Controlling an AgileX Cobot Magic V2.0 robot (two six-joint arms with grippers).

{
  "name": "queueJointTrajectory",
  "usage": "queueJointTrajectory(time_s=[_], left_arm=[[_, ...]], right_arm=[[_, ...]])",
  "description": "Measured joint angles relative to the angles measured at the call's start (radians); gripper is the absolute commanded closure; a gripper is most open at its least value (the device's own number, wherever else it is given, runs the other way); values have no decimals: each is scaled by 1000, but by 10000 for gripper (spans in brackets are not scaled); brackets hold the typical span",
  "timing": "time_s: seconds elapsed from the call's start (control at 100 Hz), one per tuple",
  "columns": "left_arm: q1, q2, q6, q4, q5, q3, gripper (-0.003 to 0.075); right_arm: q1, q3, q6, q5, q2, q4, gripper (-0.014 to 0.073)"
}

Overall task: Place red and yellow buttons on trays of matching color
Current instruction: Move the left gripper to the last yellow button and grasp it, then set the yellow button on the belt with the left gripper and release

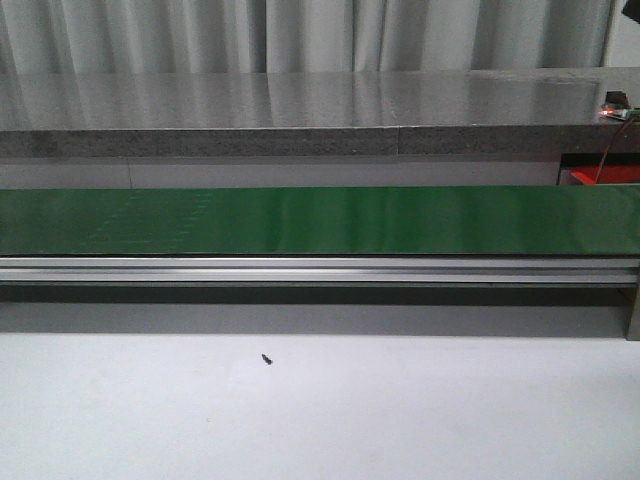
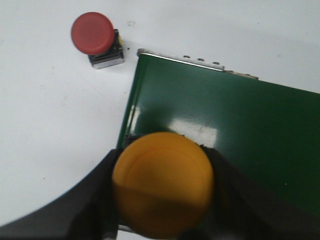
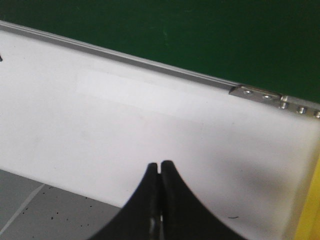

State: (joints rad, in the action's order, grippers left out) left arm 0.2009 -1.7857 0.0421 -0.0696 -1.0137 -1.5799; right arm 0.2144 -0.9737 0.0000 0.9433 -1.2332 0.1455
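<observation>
A yellow button (image 2: pixel 162 182) is pinched between the fingers of the left gripper (image 2: pixel 162 200) above the end of the green belt (image 2: pixel 240 135), while a red button (image 2: pixel 93 34) on its metal base is seen standing on the white table (image 2: pixel 50 115) just beside the belt's corner. The right gripper (image 3: pixel 159 200) is shown with its fingers pressed together and nothing between them, over the table near the belt's metal rail (image 3: pixel 125 55). In the front view, the belt (image 1: pixel 320 220) is seen across the frame, with neither arm nor button in sight.
</observation>
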Motion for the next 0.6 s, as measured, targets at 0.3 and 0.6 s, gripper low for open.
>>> queueJointTrajectory(time_s=[0.3,0.6], left_arm=[[-38,0,2,0,55,62,552],[-38,-55,2,9,30,63,549]], right_arm=[[0,0,0,11,0,0,699],[0,0,0,12,0,5,699]])
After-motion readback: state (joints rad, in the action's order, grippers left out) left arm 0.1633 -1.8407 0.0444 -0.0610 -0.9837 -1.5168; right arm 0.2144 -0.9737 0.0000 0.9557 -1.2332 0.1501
